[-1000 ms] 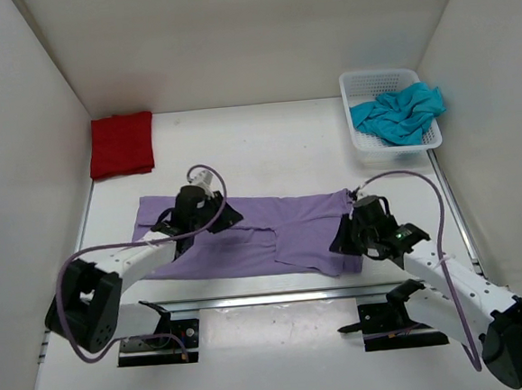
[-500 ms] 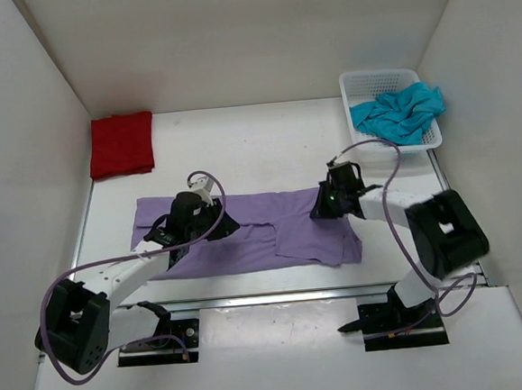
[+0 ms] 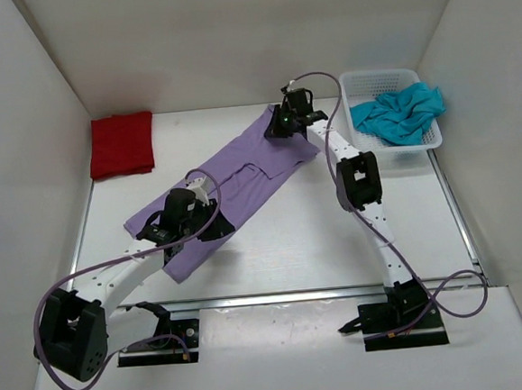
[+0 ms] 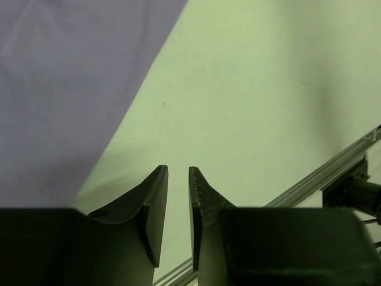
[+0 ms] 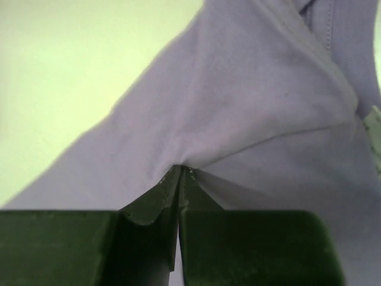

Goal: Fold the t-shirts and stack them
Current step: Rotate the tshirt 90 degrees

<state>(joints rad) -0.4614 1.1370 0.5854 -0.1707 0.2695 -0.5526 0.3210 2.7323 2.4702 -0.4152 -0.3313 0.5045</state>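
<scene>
Lavender t-shirt [image 3: 250, 173], spread diagonally, mostly smooth, far corner bunched

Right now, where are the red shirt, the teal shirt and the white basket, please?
red shirt [image 3: 121, 144]: top view, middle of the folded cloth.
teal shirt [image 3: 398, 115]: top view, crumpled middle.
white basket [image 3: 372, 83]: top view, far mesh wall.

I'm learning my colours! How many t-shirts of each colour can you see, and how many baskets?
Red t-shirt: 1
Purple t-shirt: 1
Teal t-shirt: 1
White basket: 1
Total: 4 things (3 t-shirts and 1 basket)
</scene>
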